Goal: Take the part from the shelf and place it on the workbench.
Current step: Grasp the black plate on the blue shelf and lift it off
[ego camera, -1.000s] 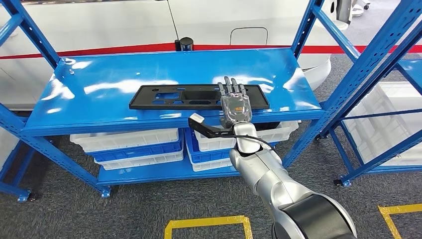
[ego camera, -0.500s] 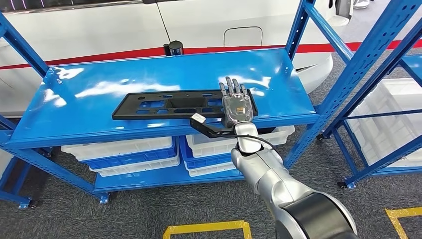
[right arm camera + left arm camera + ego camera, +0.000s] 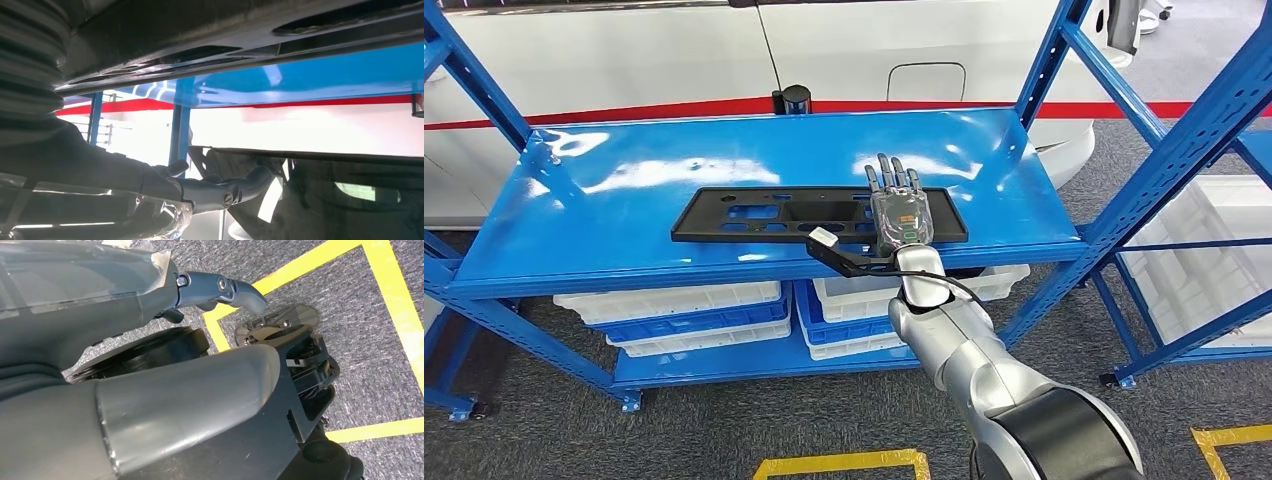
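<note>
1. Part (image 3: 819, 214): long flat black panel with cut-outs, lying lengthwise on the blue shelf (image 3: 624, 170), close to the near edge, right of centre.
2. Right hand (image 3: 898, 208): palm down, fingers stretched out flat and slightly spread, lying over the right end of the part. Can't tell if it has any real hold on it; nothing is wrapped round the panel.
3. Left hand (image 3: 150, 405): hanging low over grey carpet with yellow floor tape (image 3: 395, 305). Fingers mostly hidden, but the hand is fully open.
4. White and blue bins (image 3: 694, 305) stacked on the lower level under the shelf.
</note>
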